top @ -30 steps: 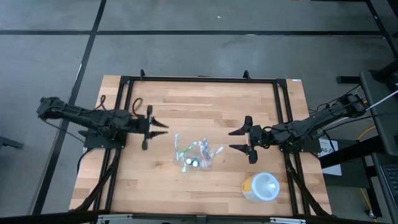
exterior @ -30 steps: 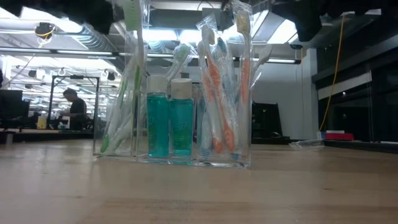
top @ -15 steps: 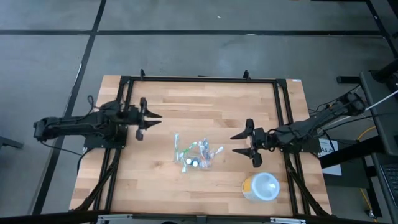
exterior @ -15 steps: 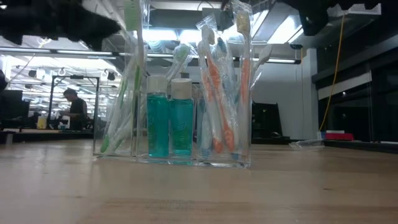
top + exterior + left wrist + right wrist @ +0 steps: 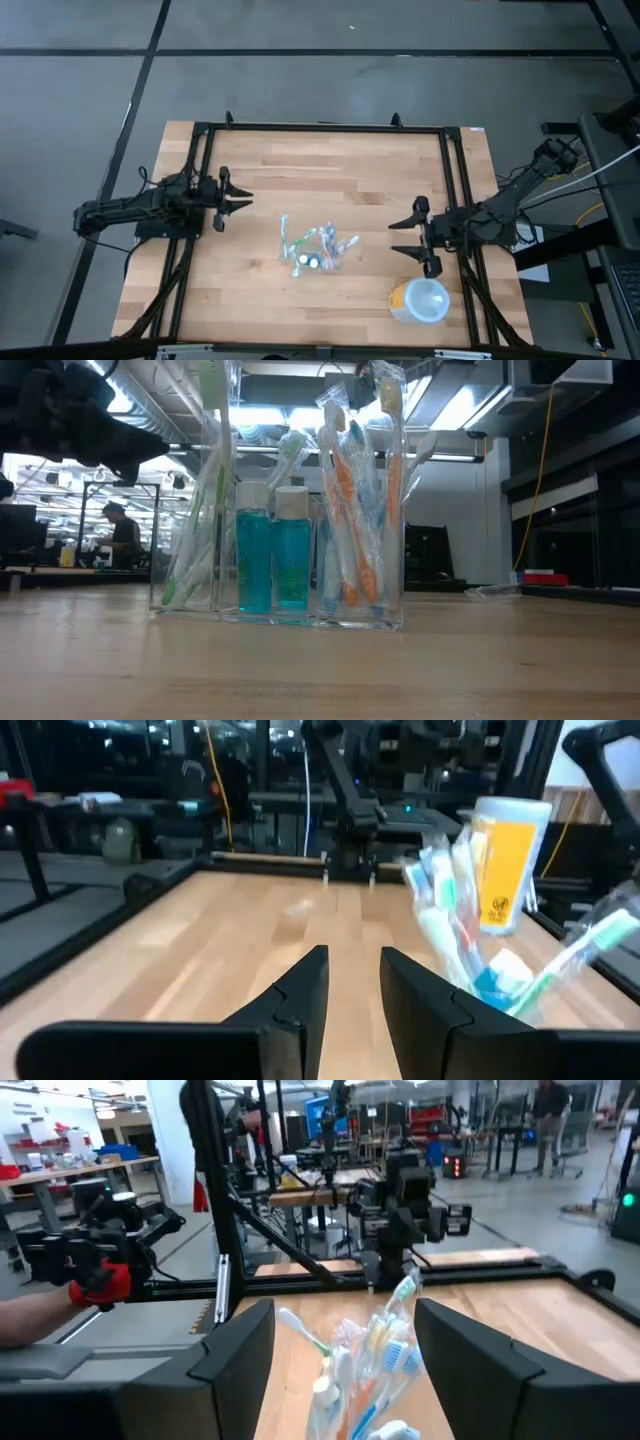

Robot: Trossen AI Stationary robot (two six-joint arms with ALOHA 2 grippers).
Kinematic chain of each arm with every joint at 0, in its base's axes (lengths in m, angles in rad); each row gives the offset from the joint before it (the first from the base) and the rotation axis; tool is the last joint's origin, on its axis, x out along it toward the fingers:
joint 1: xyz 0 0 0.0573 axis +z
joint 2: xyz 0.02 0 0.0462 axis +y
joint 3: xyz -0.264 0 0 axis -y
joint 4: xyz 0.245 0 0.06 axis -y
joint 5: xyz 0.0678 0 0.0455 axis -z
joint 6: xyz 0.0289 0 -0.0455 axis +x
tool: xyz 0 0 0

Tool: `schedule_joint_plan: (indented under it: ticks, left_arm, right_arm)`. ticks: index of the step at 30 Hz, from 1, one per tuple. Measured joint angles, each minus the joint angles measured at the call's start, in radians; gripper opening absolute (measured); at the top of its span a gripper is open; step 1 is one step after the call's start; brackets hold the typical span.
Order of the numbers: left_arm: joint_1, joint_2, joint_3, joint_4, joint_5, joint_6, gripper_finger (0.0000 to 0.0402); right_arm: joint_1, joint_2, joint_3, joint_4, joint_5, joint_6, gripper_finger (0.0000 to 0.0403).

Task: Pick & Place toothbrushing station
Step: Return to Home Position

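The toothbrushing station (image 5: 315, 250) is a clear holder with wrapped toothbrushes and two teal bottles. It stands upright on its base near the table's middle (image 5: 290, 550). My left gripper (image 5: 245, 202) hovers to its left, toward the far side. It points level past the station's far side, its fingers (image 5: 353, 970) open by a narrow gap with nothing between them. My right gripper (image 5: 393, 238) hovers to the station's right, wide open (image 5: 345, 1330). It faces the station (image 5: 365, 1360) and is clear of it.
A round white and yellow container (image 5: 420, 300) stands at the table's near right, close below my right gripper, and shows behind the station (image 5: 508, 865). Black frame rails (image 5: 320, 128) border the table. A person (image 5: 118, 530) sits far off in the room.
My left gripper has drawn back toward the table's left edge and sunk lower, away from the station. My right gripper has drawn back toward the table's right and near edges, toward the container. The station has stayed in place.
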Motion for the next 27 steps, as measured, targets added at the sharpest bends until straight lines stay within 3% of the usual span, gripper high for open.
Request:
schedule_joint_plan:
  ticks: [10, 18, 27]
  left_arm:
    - [-0.018, 0.013, -0.041, 0.068, -0.126, -0.018, 0.0088]
    - [-0.065, 0.088, -0.041, 0.067, -0.124, -0.018, 0.0088]
    - [-0.071, 0.194, -0.041, 0.075, -0.173, -0.091, 0.0088]
  right_arm:
    - [0.114, -0.057, -0.021, -0.05, 0.166, -0.032, 0.0242]
    - [0.207, -0.121, -0.108, -0.022, 0.298, -0.016, 0.0242]
    - [0.236, -0.157, -0.12, -0.013, 0.325, -0.051, 0.0242]
